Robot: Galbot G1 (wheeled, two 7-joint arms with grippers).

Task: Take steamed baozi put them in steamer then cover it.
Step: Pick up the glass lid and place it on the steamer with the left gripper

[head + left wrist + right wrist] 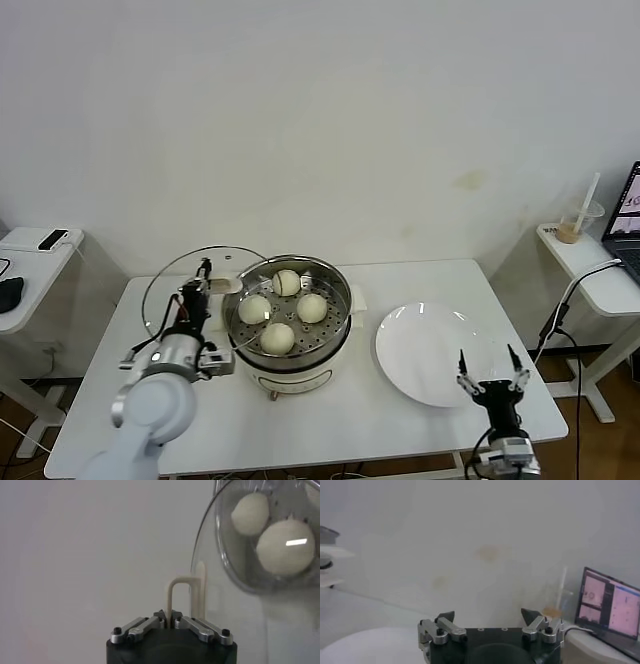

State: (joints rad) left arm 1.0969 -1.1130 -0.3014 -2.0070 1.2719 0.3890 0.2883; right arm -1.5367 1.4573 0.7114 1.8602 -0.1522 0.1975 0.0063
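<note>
The steamer (335, 330) stands mid-table on its white cooker base. Four baozi lie in it: (287, 282), (254, 308), (312, 308), (278, 338). My left gripper (203, 280) is shut on the cream handle (172, 597) of the glass cover (165, 295). It holds the cover roughly level, just left of the steamer and overlapping its left rim. In the left wrist view, my left gripper (169, 617) pinches the handle, and two baozi (285, 547) show through the cover (240, 600). My right gripper (492, 378) is open and empty near the table's front right.
A flat white plate (425, 350) lies right of the steamer, just behind my right gripper. A side table (30, 255) with dark items stands at the left. Another at the right holds a laptop (628, 215) and a cup with a straw (578, 225).
</note>
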